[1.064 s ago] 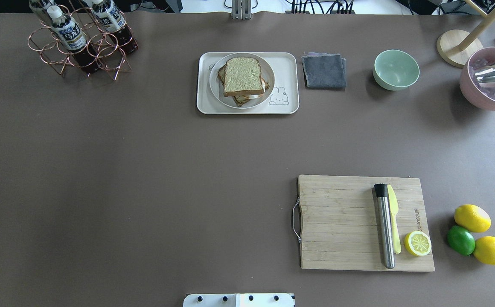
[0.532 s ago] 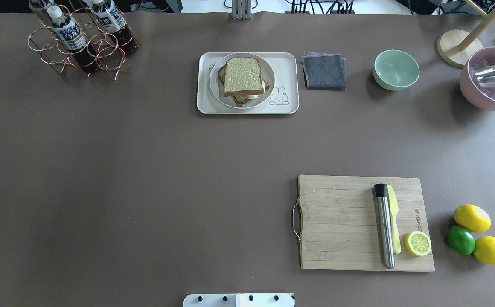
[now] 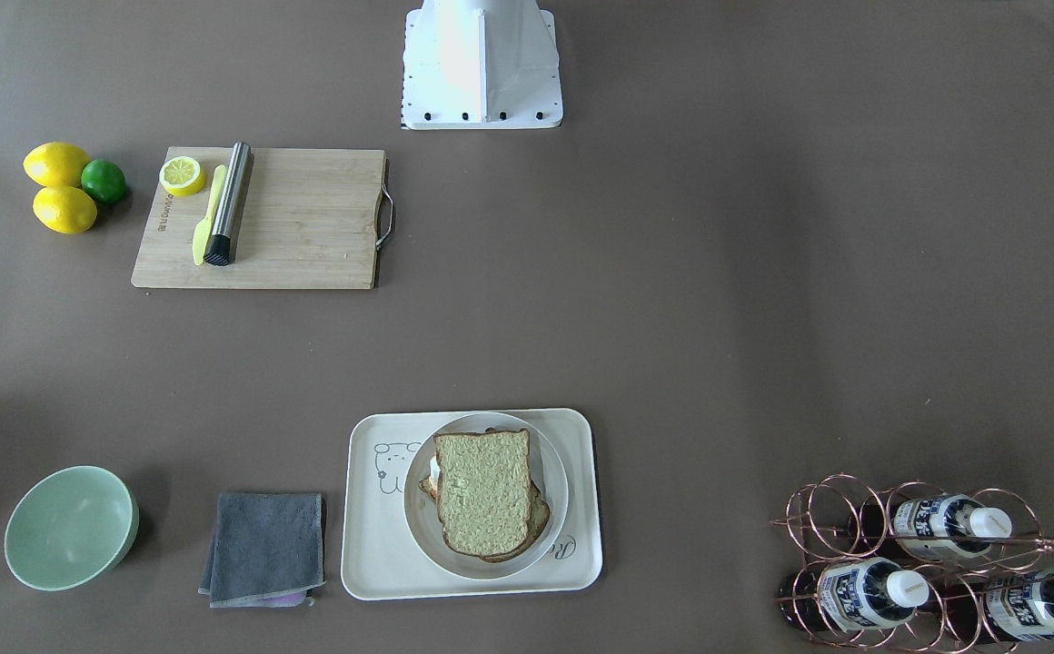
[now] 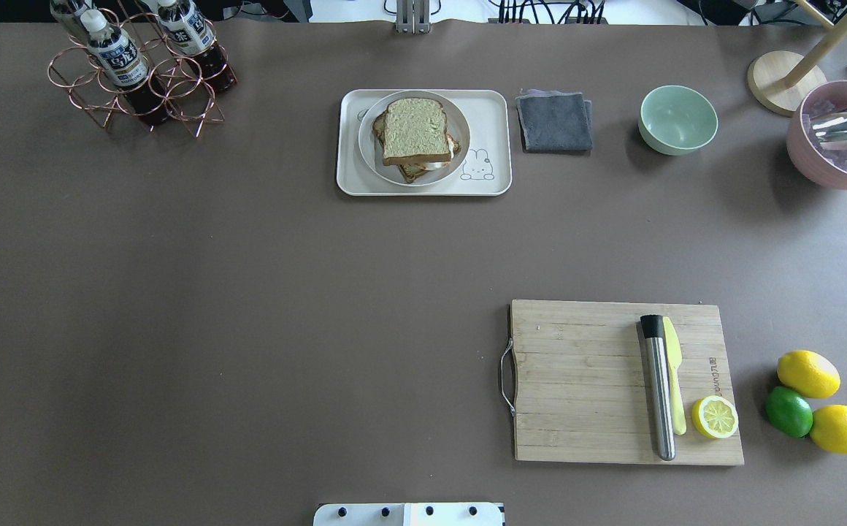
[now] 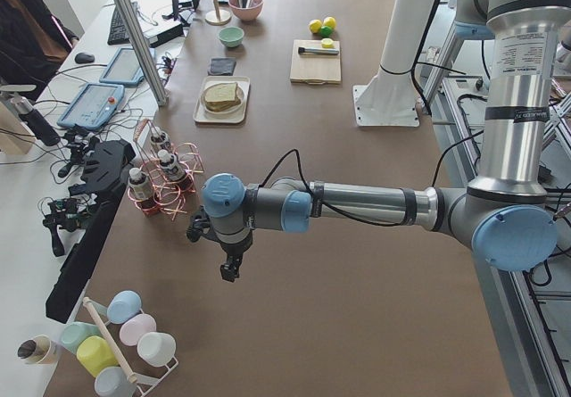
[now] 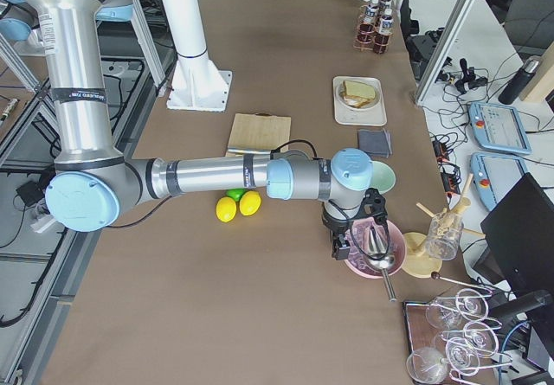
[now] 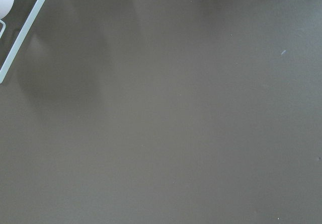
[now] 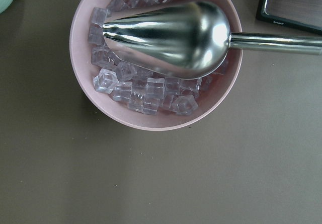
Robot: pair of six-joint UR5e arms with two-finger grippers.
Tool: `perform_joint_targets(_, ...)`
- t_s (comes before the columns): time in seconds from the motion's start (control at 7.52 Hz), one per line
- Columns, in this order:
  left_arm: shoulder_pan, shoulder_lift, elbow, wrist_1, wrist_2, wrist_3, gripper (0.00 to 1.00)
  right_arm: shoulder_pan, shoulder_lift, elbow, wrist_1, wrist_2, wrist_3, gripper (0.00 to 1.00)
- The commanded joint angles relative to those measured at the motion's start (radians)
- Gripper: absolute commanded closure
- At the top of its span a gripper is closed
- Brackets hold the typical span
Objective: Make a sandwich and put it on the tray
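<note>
The sandwich (image 4: 415, 131) is a stack of bread slices with a bit of white egg at its edge. It lies on a round white plate (image 4: 459, 124) that stands on the cream tray (image 4: 495, 109) at the table's far middle; the front-facing view shows the sandwich (image 3: 483, 490) and the tray (image 3: 372, 563) too. My left gripper (image 5: 230, 268) hangs over bare table at the left end, far from the tray. My right gripper (image 6: 342, 248) hovers over the pink ice bowl (image 6: 374, 251) at the right end. I cannot tell whether either gripper is open or shut.
A bamboo cutting board (image 4: 577, 380) carries a steel muddler (image 4: 659, 391), a yellow knife and a half lemon (image 4: 715, 417). Two lemons and a lime (image 4: 788, 411) lie to its right. A grey cloth (image 4: 553, 121), a green bowl (image 4: 677, 119) and a copper bottle rack (image 4: 139, 69) line the far edge.
</note>
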Motion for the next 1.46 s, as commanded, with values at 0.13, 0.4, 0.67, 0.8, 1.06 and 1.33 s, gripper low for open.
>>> perform_joint_targets(0.13, 0.000, -0.006, -0.003, -0.001, 0.000, 0.001, 0.02, -0.001, 0.000, -0.001, 0.012, -0.001, 0.000, 0.00)
perform_joint_targets(0.4, 0.000, -0.008, -0.001, -0.001, -0.003, 0.001, 0.02, -0.001, -0.002, -0.006, 0.012, -0.001, 0.000, 0.00)
perform_joint_targets(0.67, 0.000, -0.003, -0.003, -0.001, -0.005, 0.000, 0.02, -0.001, -0.003, -0.007, 0.012, -0.001, 0.000, 0.00)
perform_joint_targets(0.8, 0.000, -0.002, -0.004, -0.001, -0.005, 0.001, 0.02, -0.001, -0.003, -0.007, 0.012, -0.001, 0.000, 0.00)
perform_joint_targets(1.06, 0.002, -0.002, -0.003, -0.001, -0.003, 0.001, 0.02, -0.001, -0.011, -0.003, 0.012, -0.001, 0.000, 0.00)
perform_joint_targets(1.33, 0.002, -0.002, -0.003, -0.001, -0.003, 0.001, 0.02, -0.001, -0.014, -0.001, 0.012, -0.001, 0.000, 0.00)
